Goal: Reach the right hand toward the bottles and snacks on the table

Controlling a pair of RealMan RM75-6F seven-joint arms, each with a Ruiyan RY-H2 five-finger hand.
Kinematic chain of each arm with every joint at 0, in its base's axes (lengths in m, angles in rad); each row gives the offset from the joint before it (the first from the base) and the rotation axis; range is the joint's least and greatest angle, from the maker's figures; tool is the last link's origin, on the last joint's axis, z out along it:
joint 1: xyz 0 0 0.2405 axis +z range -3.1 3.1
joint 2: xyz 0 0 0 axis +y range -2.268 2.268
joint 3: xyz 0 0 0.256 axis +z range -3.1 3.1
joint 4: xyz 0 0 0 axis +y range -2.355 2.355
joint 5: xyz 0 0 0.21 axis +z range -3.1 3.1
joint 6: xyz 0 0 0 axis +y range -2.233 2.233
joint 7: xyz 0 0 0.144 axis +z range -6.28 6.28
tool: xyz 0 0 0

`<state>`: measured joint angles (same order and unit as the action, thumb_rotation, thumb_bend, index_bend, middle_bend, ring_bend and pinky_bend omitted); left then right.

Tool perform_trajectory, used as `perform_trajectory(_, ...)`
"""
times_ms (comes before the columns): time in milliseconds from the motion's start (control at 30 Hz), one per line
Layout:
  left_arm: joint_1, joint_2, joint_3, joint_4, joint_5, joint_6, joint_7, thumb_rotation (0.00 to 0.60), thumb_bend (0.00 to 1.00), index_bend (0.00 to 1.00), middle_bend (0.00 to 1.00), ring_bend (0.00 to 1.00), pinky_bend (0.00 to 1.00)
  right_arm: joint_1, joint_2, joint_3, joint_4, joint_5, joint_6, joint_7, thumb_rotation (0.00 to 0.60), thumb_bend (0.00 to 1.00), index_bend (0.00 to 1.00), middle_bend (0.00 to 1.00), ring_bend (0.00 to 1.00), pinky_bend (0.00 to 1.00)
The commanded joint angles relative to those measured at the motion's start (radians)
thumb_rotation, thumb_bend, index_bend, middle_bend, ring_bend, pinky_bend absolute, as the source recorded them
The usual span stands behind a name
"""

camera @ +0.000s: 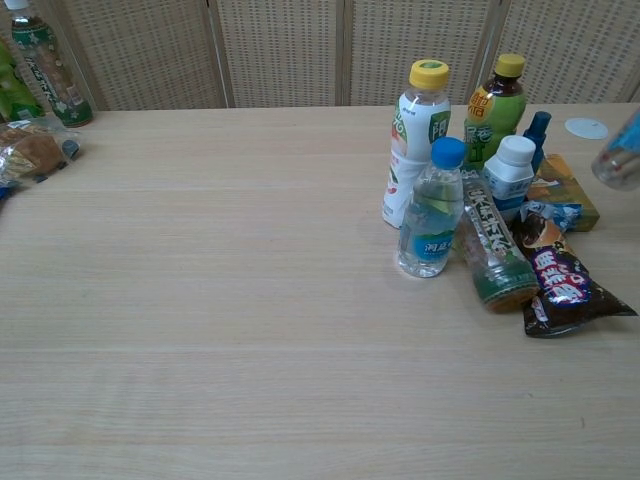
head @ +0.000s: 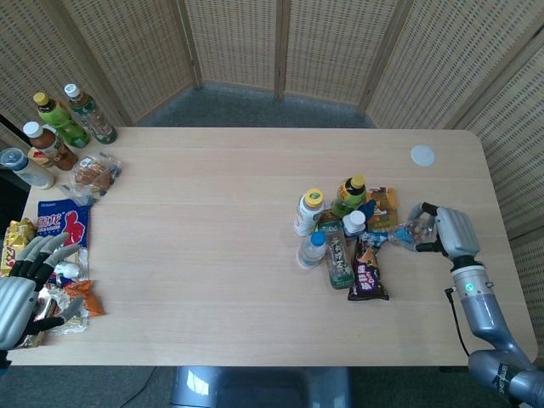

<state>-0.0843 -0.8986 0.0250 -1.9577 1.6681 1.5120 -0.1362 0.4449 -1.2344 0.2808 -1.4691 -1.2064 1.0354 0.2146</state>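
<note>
A cluster of bottles and snacks lies right of the table's middle: a white bottle with a yellow cap (head: pixel 309 212) (camera: pixel 417 140), a green tea bottle (head: pixel 351 194) (camera: pixel 494 108), a small water bottle (head: pixel 312 249) (camera: pixel 432 210), a lying green bottle (head: pixel 337 255) (camera: pixel 490 250), a dark snack pack (head: pixel 367 272) (camera: pixel 560 285) and an orange pack (head: pixel 382 208). My right hand (head: pixel 452 231) is just right of the cluster and grips a clear bottle with a blue label (head: pixel 414 231) (camera: pixel 620 155), held above the table. My left hand (head: pixel 21 293) rests with fingers spread at the table's left edge.
Several bottles (head: pixel 59 119) and snack packs (head: pixel 61 223) stand along the left side of the table. A white lid (head: pixel 422 155) lies at the far right. A wicker screen (head: pixel 280 42) closes off the back.
</note>
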Motion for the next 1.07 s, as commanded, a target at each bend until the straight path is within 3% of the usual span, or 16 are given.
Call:
perform_trajectory(33,0.003,-0.003,0.002,0.005,0.002,0.004,-0.004,0.600,0.36,0.16,0.05,0.00,0.00,0.004,0.056,0.038,-0.069,-0.002,0.037,-0.025,0.600,0.11,0.72,0.77,0.65,0.73)
perform_trajectory(567,0.032,-0.002,0.018,0.001,0.019,0.038,0.002,0.600,0.36,0.16,0.05,0.00,0.00,0.047,0.145,0.135,-0.184,-0.017,0.126,-0.023,0.600,0.10,0.73,0.77,0.66,0.73)
perform_trajectory(1067,0.050,0.000,0.026,0.014,0.033,0.061,-0.018,0.600,0.36,0.16,0.05,0.00,0.00,0.043,0.174,0.129,-0.225,-0.011,0.161,-0.035,0.600,0.10,0.74,0.77,0.66,0.73)
